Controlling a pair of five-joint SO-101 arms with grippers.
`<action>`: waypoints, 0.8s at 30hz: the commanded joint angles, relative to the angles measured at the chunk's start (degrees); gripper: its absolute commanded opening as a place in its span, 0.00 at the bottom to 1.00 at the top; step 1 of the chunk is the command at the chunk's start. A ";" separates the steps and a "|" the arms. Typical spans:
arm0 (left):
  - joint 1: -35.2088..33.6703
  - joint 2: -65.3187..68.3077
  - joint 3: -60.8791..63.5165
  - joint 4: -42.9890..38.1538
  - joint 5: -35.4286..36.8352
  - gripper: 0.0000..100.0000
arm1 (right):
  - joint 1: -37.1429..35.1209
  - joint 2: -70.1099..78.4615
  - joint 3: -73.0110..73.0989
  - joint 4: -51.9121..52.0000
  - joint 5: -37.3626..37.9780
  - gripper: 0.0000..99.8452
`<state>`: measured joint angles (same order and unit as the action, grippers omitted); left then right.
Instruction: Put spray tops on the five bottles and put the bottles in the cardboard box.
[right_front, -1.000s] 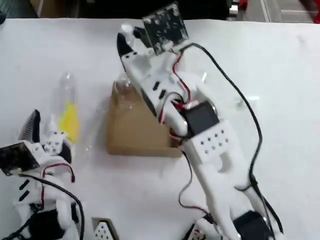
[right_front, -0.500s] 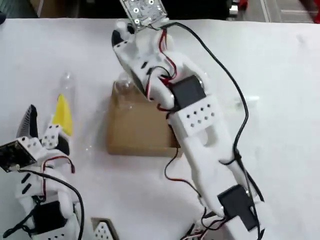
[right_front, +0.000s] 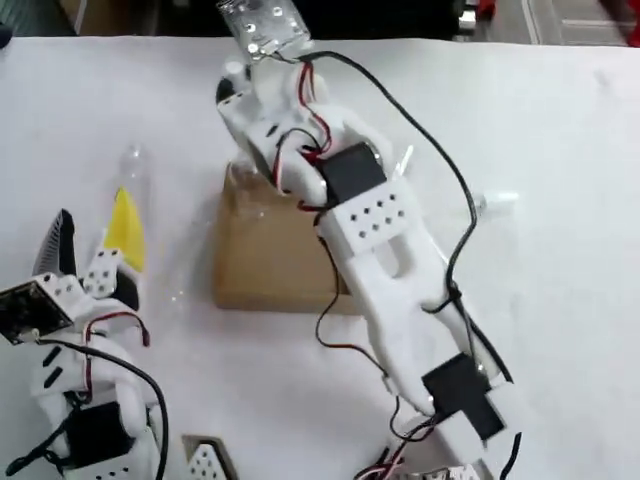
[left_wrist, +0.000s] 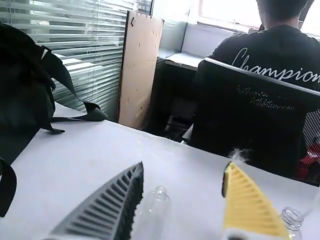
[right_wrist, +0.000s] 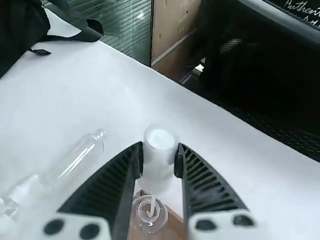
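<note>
Right gripper (right_wrist: 159, 162) clamps a spray top (right_wrist: 160, 142) above a bottle (right_wrist: 147, 214) (apparently upright).

Beyond the white table (left_wrist: 90, 150), window blinds (left_wrist: 85, 35), brown board (left_wrist: 140, 70), black mesh chair (left_wrist: 250, 125).

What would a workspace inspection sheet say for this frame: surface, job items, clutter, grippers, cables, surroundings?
Surface: white table, no spills seen.
Job's things: cardboard box mid-table; open bottle upright at the box's corner, in or beside it cannot be told; capless bottle lying beside the box; white spray top held over the upright bottle.
Clutter: black bag on the table's far end.
Grippers: right gripper shut on the spray top; left gripper open, facing the lying bottle.
Cables: red and black wires loose along the right arm.
Surroundings: wooden board, window blinds, office chair.
</note>
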<state>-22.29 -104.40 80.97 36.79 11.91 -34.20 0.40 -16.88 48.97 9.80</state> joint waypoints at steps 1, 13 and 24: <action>-0.22 -0.40 -0.26 -1.58 0.62 0.24 | -0.22 0.48 -2.90 -0.40 0.62 0.02; 1.45 -0.40 -0.18 -1.49 0.26 0.24 | -0.31 6.73 -2.55 -3.30 0.53 0.02; 1.45 -0.40 -0.18 -1.49 0.26 0.24 | -0.31 10.77 -2.55 -3.91 0.53 0.02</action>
<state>-21.58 -104.40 80.97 36.79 11.91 -34.02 11.65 -16.88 46.24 9.80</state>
